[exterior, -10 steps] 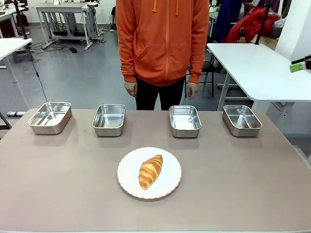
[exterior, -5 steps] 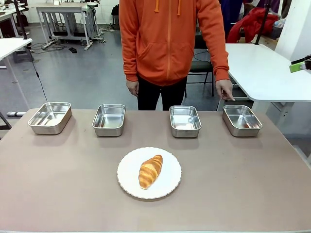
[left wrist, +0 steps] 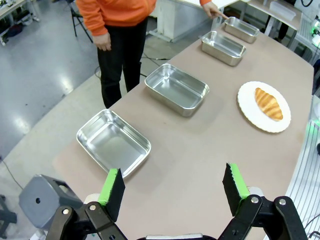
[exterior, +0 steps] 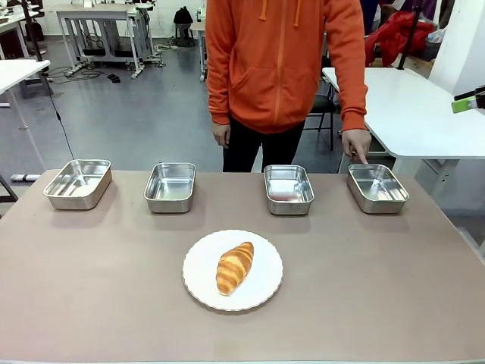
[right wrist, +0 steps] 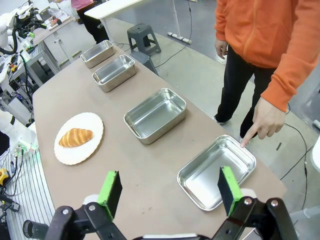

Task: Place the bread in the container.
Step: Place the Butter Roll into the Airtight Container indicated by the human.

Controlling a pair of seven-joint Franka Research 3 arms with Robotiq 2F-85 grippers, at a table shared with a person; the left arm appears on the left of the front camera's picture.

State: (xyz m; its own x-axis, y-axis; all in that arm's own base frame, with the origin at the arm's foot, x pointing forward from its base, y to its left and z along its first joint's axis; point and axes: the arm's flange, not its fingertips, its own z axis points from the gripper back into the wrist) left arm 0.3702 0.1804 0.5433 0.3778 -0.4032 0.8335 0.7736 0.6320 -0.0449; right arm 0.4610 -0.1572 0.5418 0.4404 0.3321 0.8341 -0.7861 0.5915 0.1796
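I see a wide brown table (exterior: 91, 288) with a person in an orange hoodie (exterior: 280, 68) standing at its far side. Four steel trays sit in a row along the far edge: three look-alikes (exterior: 78, 183) (exterior: 170, 186) (exterior: 289, 189) and, at my right end, the container (exterior: 377, 187). Nearer me, about mid-table, lies a round white plate (exterior: 265, 284), and the bread (exterior: 234, 267) rests on it, well apart from every tray. The person's hand (exterior: 355, 144) points one finger down at the container's far rim; I cannot tell whether it touches. My left gripper (left wrist: 174, 184) hangs above the table's left end, fingers spread wide and holding nothing. My right gripper (right wrist: 170, 190) hangs above the right end near the container, also spread wide and empty.
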